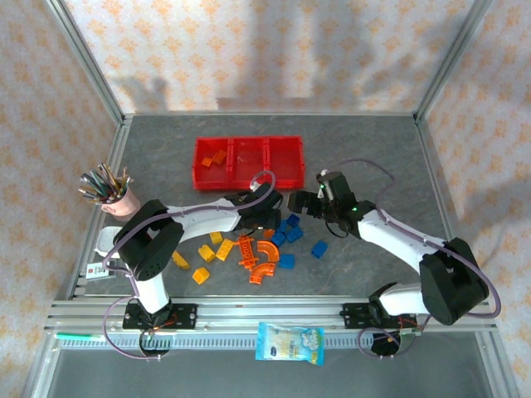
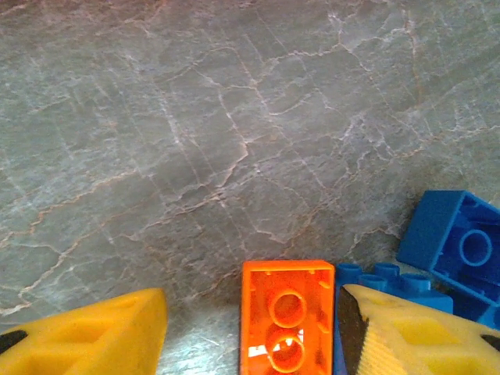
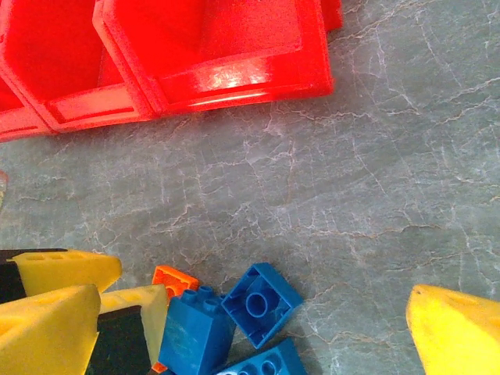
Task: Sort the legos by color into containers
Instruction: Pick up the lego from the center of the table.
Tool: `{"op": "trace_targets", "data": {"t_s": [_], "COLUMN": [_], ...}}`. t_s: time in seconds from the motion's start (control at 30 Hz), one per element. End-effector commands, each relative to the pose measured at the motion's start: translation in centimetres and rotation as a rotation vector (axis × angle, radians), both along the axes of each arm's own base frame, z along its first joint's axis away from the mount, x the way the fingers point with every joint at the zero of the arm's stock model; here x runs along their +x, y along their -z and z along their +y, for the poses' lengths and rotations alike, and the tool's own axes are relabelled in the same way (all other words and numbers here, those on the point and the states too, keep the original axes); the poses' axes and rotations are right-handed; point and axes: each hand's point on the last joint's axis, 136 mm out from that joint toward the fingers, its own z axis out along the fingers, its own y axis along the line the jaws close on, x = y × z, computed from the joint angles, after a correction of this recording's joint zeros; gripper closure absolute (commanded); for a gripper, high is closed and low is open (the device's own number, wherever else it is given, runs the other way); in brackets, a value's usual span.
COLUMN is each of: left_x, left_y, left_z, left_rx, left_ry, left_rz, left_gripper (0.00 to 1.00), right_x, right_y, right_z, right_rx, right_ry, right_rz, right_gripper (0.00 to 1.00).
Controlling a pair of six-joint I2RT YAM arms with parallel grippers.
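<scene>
Grey marbled tabletop, walled by patterned paper, carries a pink cup of pens (image 1: 112, 199) at far left. Three joined red plastic bins (image 1: 217, 184) stand at the back, with two orange bricks (image 1: 214, 157) in the left compartment. Nearer, loose legos lie scattered: yellow blocks (image 1: 203, 253), orange curved arches (image 1: 264, 264), blue cubes (image 1: 290, 234). Left gripper (image 2: 254, 301) is released, its yellow fingers (image 2: 94, 336) straddling an orange rectangular brick (image 2: 285, 312), hollow underside showing, without clamping it. Right gripper (image 3: 254, 295) hangs spread wide over blue cubes, holding nothing.

The top camera looks down from behind; both wrist cameras peer closely past their fingers (image 2: 86, 336) at the same blue bricks (image 3: 262, 301).
</scene>
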Motion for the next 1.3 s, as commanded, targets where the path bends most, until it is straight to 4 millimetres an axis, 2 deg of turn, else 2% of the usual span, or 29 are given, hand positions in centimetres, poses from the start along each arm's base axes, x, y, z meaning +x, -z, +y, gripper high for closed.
{"op": "trace_targets", "data": {"t_s": [0.0,0.33,0.67,1.0,1.13,1.27], "left_x": [0.1,0.0,0.3,-0.3,-0.3,-0.3], "left_y": [-0.1,1.0,2.0,1.0,0.2,0.8], "left_z": [-1.6,-1.8,0.0,2.0,1.2,1.1], "left_rx": [-0.011,0.033,0.145,0.184,0.12,0.121], "left_ry": [0.023,0.042,0.006,-0.024,-0.016,-0.024], "left_rz": [0.003,0.023,0.022,-0.004,-0.011,0.006], "left_gripper": [0.39,0.36,0.34,0.33,0.32,0.3], "right_x": [-0.1,-0.1,0.0,0.2,0.2,0.1], "right_y": [-0.3,-0.4,-0.9,-1.5,-1.6,-1.5], "right_z": [-1.1,-1.5,-1.3,-1.2,-1.0,-1.2], "right_rx": [-0.026,-0.036,-0.024,-0.012,-0.003,-0.006], "right_ry": [0.022,0.03,0.029,0.032,0.03,0.034], "right_rz": [-0.021,-0.029,-0.034,-0.045,-0.045,-0.044], "right_gripper": [0.0,0.0,0.0,0.0,0.0,0.0]}}
